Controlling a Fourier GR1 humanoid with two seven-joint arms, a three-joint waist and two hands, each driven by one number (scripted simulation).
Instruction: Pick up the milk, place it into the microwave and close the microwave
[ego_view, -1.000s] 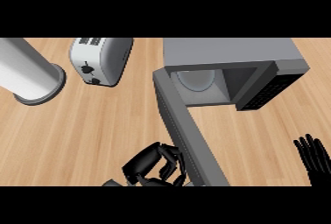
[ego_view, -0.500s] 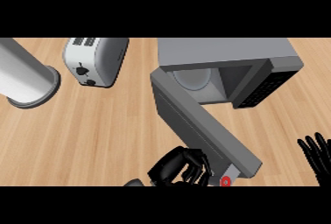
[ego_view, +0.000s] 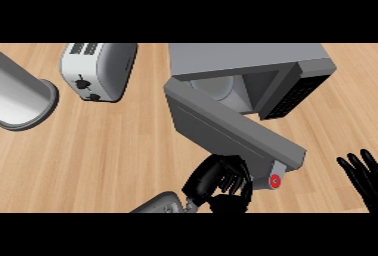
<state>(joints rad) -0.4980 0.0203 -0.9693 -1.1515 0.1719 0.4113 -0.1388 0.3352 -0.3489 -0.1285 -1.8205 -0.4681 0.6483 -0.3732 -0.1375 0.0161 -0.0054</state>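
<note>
Left hand (ego_view: 220, 181) low centre, fingers curled round the free end of the microwave door; a red circle on the door's end showing just right of the hand. Microwave door (ego_view: 229, 131) swung open, its free end in the left hand's grip. Microwave (ego_view: 247, 67) up and right of the hand, cavity open. Toaster (ego_view: 100, 70) far up-left; grey cylinder (ego_view: 22, 97) to the left of it. Right hand (ego_view: 363, 176) well to the right, fingers straight, resting. Wooden surface (ego_view: 103, 150).
</note>
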